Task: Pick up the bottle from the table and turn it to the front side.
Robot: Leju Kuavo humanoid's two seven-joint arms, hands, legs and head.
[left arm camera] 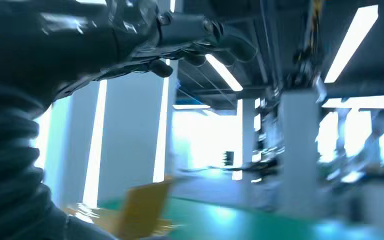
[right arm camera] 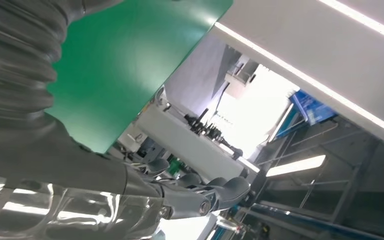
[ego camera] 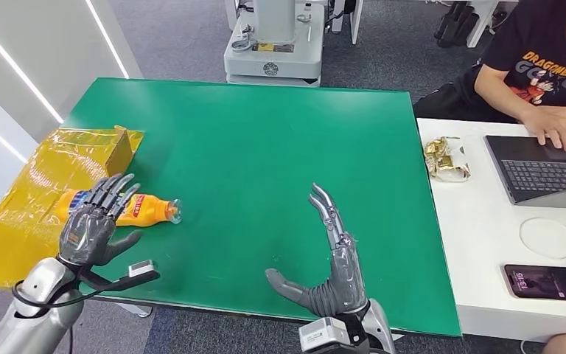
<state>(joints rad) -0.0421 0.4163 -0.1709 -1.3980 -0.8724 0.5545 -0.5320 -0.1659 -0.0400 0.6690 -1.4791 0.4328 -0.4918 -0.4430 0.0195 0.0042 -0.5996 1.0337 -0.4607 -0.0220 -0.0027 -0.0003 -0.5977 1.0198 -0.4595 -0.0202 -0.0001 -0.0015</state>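
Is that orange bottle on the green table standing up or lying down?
Lying down. The bottle rests on its side on the green table, cap end pointing toward the middle, with the left hand partly covering it.

Green table [ego camera: 265, 147]; grey carpet floor [ego camera: 184, 37], white desk [ego camera: 472, 221], white wall [ego camera: 37, 51]

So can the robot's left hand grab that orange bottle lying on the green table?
Probably yes. The left hand hovers open right over the orange plastic bottle, which lies on its side on the green table, with nothing between them. The yellow box sits close behind, though.
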